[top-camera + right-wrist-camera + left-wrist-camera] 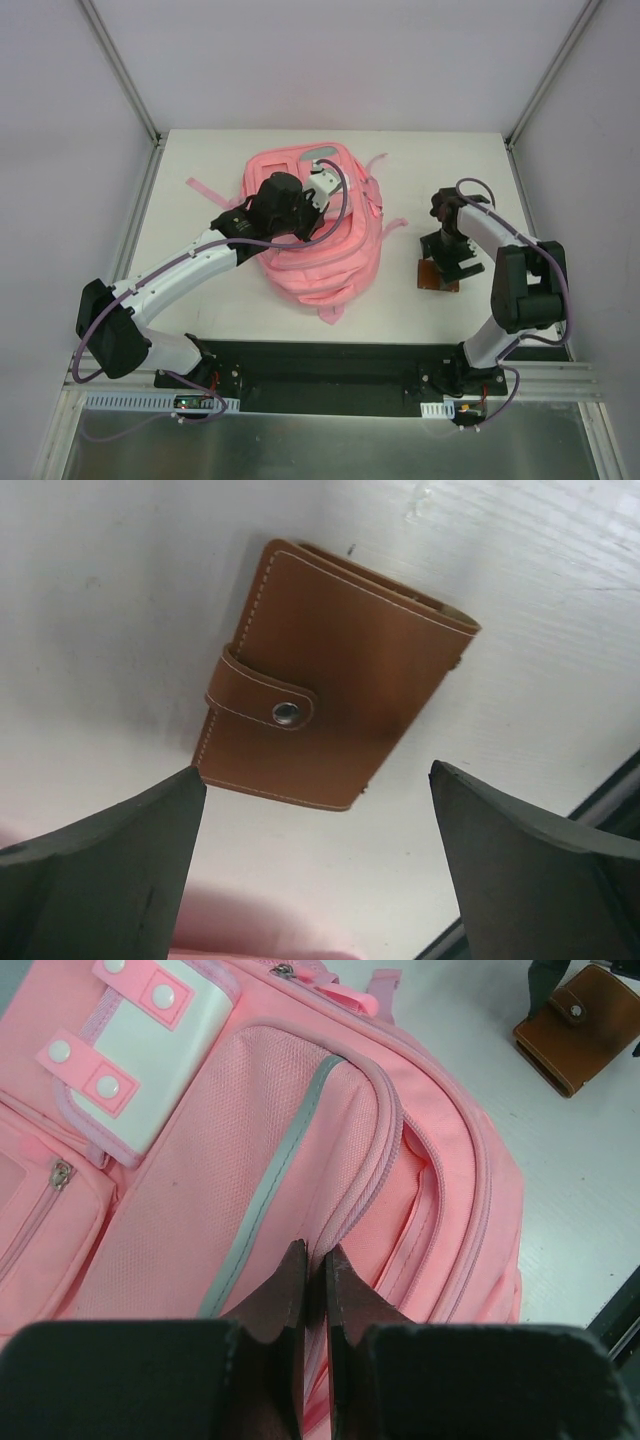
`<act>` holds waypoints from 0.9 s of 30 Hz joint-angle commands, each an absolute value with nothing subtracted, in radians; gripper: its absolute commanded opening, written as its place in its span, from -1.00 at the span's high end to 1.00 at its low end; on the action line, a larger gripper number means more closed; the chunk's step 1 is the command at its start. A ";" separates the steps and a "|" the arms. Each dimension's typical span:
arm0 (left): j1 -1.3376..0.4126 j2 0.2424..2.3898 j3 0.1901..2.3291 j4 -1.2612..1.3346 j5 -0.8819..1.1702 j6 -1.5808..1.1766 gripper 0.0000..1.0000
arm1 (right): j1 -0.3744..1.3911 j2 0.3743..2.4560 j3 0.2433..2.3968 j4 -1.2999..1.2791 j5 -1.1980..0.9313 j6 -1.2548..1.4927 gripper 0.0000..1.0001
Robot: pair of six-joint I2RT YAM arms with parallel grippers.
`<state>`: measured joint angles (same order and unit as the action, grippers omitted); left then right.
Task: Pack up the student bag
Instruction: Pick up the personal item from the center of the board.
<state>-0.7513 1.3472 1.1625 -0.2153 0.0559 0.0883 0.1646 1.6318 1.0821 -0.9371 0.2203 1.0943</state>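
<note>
The student bag is a big pink backpack lying flat at the table's middle, with its white-and-pink buckle tabs and grey strip facing up. My left gripper sits on top of it, shut, and the pink zip seam runs in between its tips. A slit of the main zip gapes just right of the fingers. To the bag's right a brown snap wallet lies on the table. My right gripper hovers over it, wide open, with nothing between the fingers.
A pink strap trails from the bag towards the back left. The table's near edge and black base rail lie just below the bag and wallet. Frame posts rise at the back corners.
</note>
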 commanded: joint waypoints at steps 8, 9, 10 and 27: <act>-0.732 1.305 1.170 -0.179 0.026 0.063 1.00 | 0.170 1.721 1.006 -0.822 0.192 1.223 -0.93; -0.732 1.304 1.170 -0.183 0.026 0.064 1.00 | 0.172 1.730 1.020 -0.856 0.198 1.236 -0.93; -0.730 1.304 1.170 -0.183 0.028 0.061 1.00 | 0.179 1.738 1.028 -0.857 0.215 1.221 -0.93; -0.732 1.296 1.172 -0.195 0.025 0.066 1.00 | 0.225 1.648 0.941 -0.606 0.321 0.856 -0.07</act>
<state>-0.7509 1.3468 1.1625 -0.2199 0.0624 0.0872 0.2127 1.6981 1.0370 -0.7670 0.2977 1.0229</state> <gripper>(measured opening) 0.035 0.618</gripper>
